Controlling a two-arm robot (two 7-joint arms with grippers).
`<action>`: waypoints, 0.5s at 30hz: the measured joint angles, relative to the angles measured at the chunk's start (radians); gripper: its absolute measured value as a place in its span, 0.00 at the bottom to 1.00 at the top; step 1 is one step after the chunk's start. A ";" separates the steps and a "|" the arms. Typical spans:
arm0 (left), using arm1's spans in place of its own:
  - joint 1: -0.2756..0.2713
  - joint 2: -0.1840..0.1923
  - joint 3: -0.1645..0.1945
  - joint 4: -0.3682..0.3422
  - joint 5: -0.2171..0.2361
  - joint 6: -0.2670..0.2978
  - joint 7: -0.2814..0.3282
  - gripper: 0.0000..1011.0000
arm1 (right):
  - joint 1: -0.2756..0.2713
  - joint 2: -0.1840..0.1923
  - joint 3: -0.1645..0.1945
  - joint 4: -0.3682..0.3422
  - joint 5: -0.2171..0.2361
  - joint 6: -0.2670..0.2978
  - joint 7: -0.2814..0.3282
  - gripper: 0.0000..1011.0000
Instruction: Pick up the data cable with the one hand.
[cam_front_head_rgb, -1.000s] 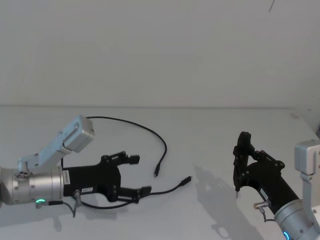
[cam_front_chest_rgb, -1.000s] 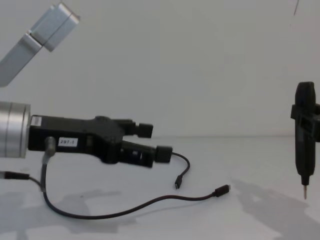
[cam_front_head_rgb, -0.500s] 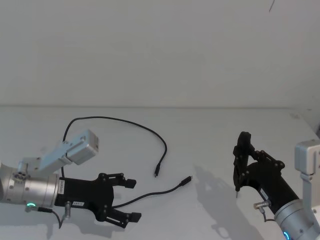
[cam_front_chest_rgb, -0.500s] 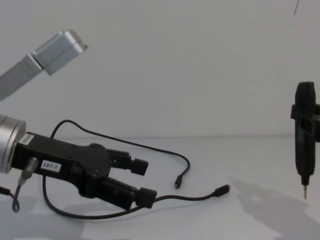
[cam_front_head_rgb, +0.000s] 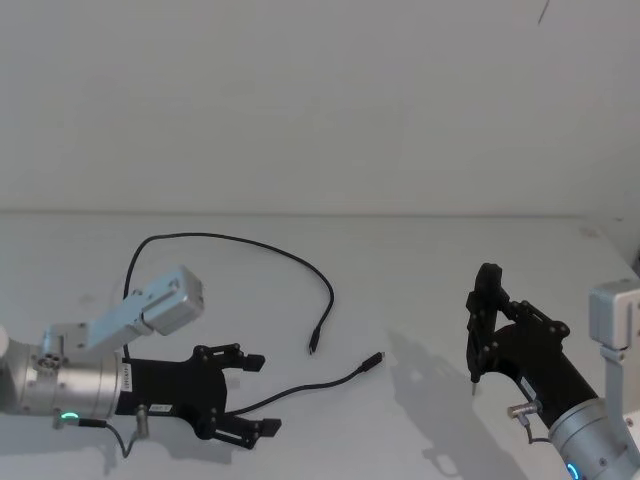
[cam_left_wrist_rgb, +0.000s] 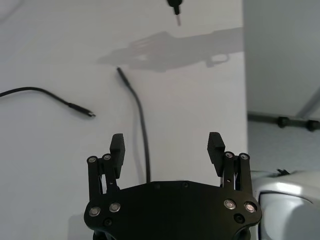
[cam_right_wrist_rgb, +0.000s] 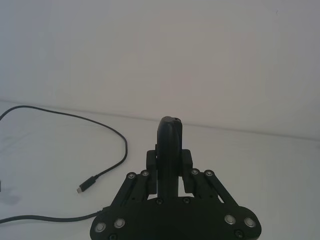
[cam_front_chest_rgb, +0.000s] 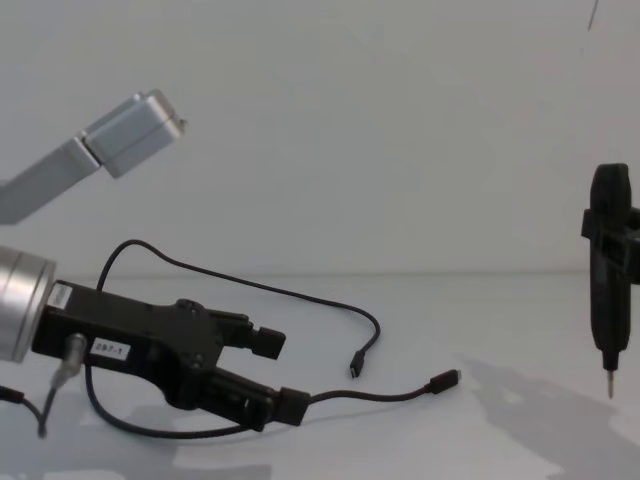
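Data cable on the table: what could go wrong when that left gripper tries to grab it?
The data cable is thin and lies flat, so the open left gripper might close above it and miss. It runs close to one finger, not centred, so closing may nudge it aside. It is long and looped; lifting one stretch could drag the plugs across the table. The right gripper, holding a pen-shaped tool, is parked at right.

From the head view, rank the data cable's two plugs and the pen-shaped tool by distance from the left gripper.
1. Left plug, just beyond the left gripper.
2. Right plug, farther right.
3. Pen-shaped tool, far right.
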 joint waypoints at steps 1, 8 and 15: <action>0.003 -0.001 -0.001 -0.001 0.001 -0.001 0.010 0.99 | 0.000 0.000 0.000 0.000 0.000 0.000 0.000 0.28; 0.035 -0.023 -0.015 -0.007 0.006 -0.013 0.098 0.99 | 0.000 0.000 0.000 0.000 0.000 0.000 0.000 0.28; 0.051 -0.052 -0.021 0.010 0.005 -0.026 0.148 0.99 | 0.000 0.000 0.000 0.000 0.000 0.000 0.000 0.28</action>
